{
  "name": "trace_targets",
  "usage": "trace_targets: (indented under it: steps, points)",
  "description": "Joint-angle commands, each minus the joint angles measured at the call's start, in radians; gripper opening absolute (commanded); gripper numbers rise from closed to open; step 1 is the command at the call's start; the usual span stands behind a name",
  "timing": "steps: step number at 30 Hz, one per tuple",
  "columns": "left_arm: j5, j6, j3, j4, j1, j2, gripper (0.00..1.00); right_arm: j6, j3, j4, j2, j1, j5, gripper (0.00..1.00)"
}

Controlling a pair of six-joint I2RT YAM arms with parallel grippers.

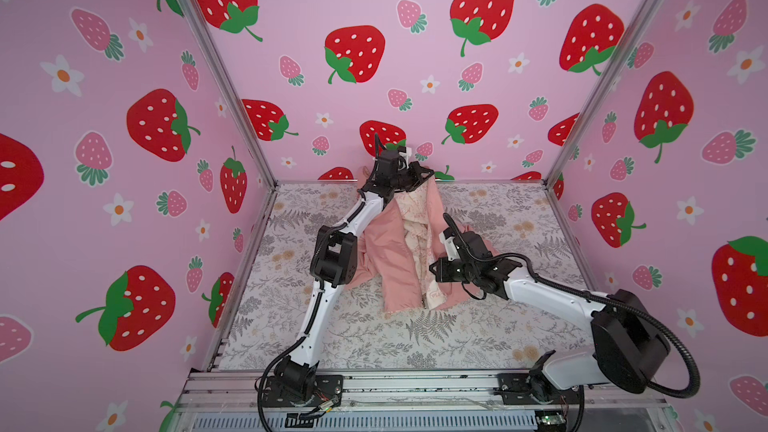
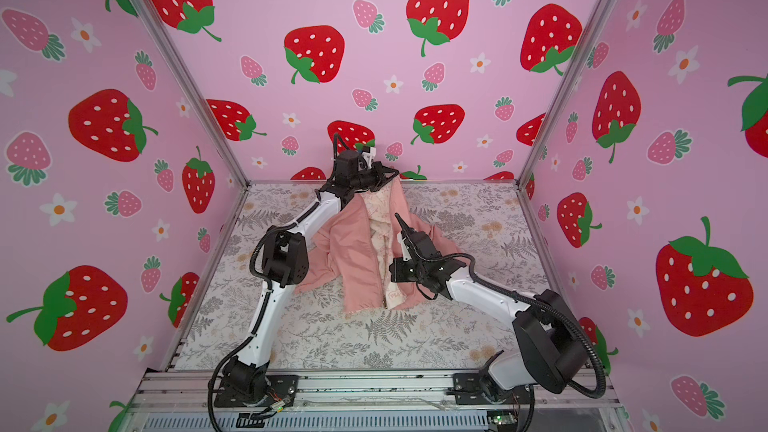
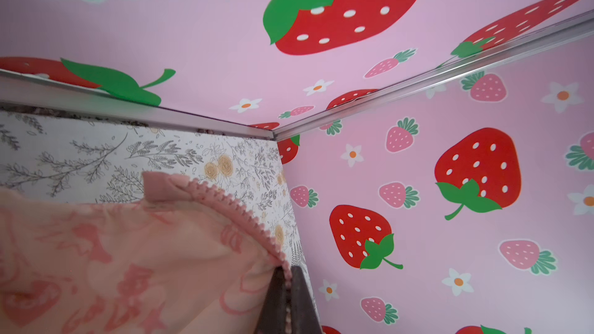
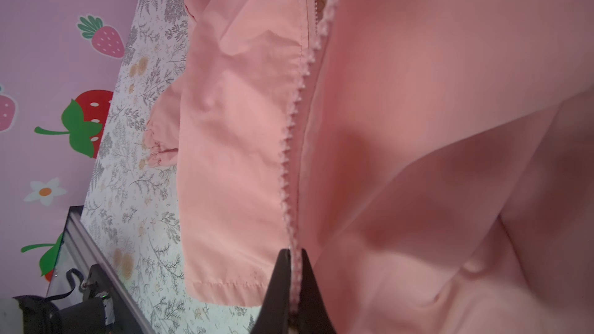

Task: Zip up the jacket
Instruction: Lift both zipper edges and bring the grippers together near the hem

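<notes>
Both top views: jacket [image 1: 386, 259] lies mid-surface [image 1: 374, 347], hem toward the near edge, hood end toward the back wall [image 1: 415, 76], front open in a long V over cream lining [image 1: 409, 209]. Left hand [image 1: 428, 174] is at the far collar end, holding that edge up off the surface. Right hand [image 1: 434, 272] sits low on the front, near the hem. My worry: both hands work one line, so if the far pinch lets go, the edge drops slack and the two sides bunch instead of meshing. Left wrist view: jaws narrow, clamped on the zipper edge some way below its top end, a thin bite only. Zipper teeth [image 3: 231, 204] arc away from the tips in a loose curve; I judge a curve like that could jam a slider unless drawn straight. Right wrist view: jaws pinched tight on the zipper line close to the hem. I cannot tell whether they have the slider or only cloth; if only cloth, a pull would drag the whole garment. Shell is thin salmon-pink, softly creased, one sleeve cuff [image 4: 159, 149] crumpled off to the side; higher up the two edges part.
</notes>
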Motion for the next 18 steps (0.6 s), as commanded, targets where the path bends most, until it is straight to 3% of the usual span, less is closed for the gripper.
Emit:
trace_targets:
  steps: [1,4,8,9,10,14,16,18]
  points:
    - [0.012,-0.091,-0.009,0.143,0.046,0.037,0.0,-0.028,0.044,-0.078,0.06,0.04,0.012,0.0]
    - [0.009,-0.081,-0.085,0.161,0.078,0.013,0.0,0.001,0.052,0.035,0.118,0.07,-0.108,0.0]
    - [0.014,-0.044,-0.168,0.123,0.114,-0.021,0.0,0.028,0.068,0.151,0.188,0.108,-0.236,0.17]
    - [0.013,-0.036,-0.191,0.111,0.12,-0.031,0.04,0.034,0.065,0.176,0.199,0.112,-0.265,0.22]
    - [0.008,-0.027,-0.219,0.098,0.128,-0.046,0.18,0.041,0.063,0.2,0.207,0.113,-0.293,0.27]
    - [-0.032,-0.022,-0.38,0.124,0.148,-0.13,0.48,0.041,0.04,0.234,0.189,0.116,-0.33,0.4]
    - [-0.046,-0.009,-0.452,0.134,0.155,-0.18,0.57,0.031,0.025,0.219,0.159,0.114,-0.311,0.44]
    - [-0.049,0.013,-0.502,0.128,0.155,-0.229,0.59,0.024,0.003,0.2,0.112,0.112,-0.265,0.47]
